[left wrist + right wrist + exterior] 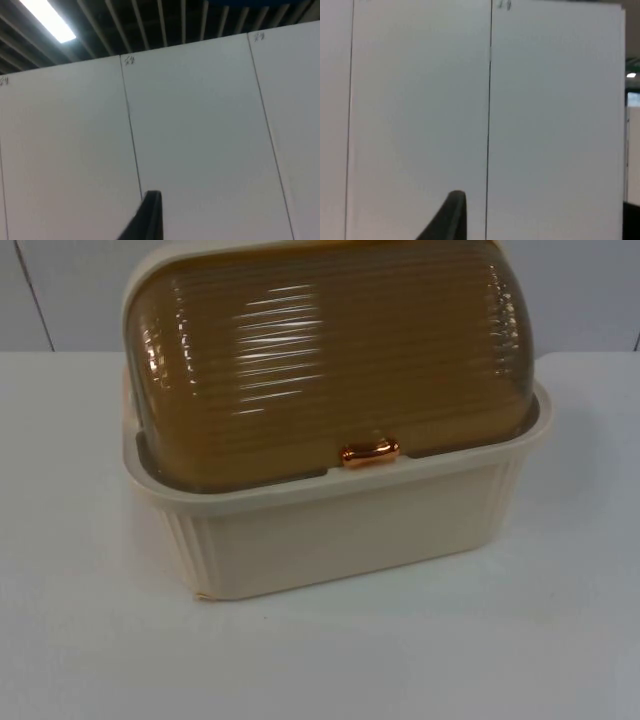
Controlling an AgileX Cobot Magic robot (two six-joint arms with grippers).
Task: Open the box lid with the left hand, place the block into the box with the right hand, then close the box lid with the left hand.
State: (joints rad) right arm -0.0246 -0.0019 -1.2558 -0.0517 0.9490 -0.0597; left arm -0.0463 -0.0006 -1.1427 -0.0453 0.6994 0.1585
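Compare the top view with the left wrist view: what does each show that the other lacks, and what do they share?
Top view alone: the cream box on the white table, its ribbed amber lid shut, with a copper handle at the lid's front edge. Left wrist view alone: one black fingertip of the left tool, which points up at ceiling slats and a strip light. Both: the grey partition wall.
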